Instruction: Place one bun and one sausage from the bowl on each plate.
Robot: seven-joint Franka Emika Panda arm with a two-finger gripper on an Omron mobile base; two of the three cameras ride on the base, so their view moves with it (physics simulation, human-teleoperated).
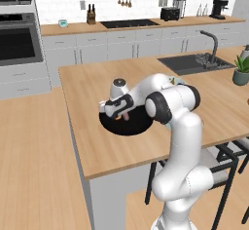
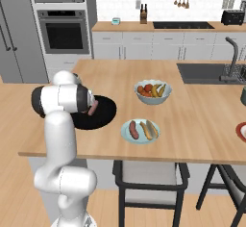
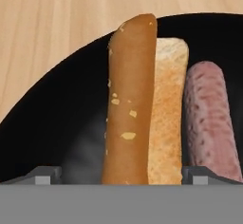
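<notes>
Black dish, left base view: I see the bowl (image 1: 127,125) as a flat, matte black disc on the pale wood island (image 1: 92,141), near its left edge; my own arm covers its far right part.
Gripper, left base view: the gripper (image 1: 123,117) hangs low over the bowl; its tips are too small and dark against the dish for me to tell their gap.
Sausage, left base view: a small pinkish bit (image 1: 127,117) shows at the tips, shape unclear.
Bowl, right base view: the black disc (image 2: 103,113) is half hidden behind my white upper arm.
Sausage, right base view: a pink, rounded cylinder (image 2: 93,107) pokes out beside the arm, long axis running away from the camera.
Blue plate, right base view: the pale blue plate (image 2: 126,125) just right of the bowl holds a reddish sausage (image 2: 133,129) and a tan bun (image 2: 150,129), lying side by side.
Fruit bowl, right base view: the white bowl (image 2: 153,99) sits beyond the blue plate.
Red-rimmed plate, right base view: the red-rimmed plate (image 2: 241,131) is cut off by the right edge.
Bun, hand view: a glossy brown, flecked crust with a crumbly pale cut face (image 3: 142,99), long axis straight up the frame, lower end hidden.
Sausage, hand view: mottled pink, blunt-ended (image 3: 210,118), touching the bun's right side, parallel.
Gripper, hand view: the two fingertips (image 3: 44,174) stand wide apart either side of the bun, gripping nothing.
</notes>
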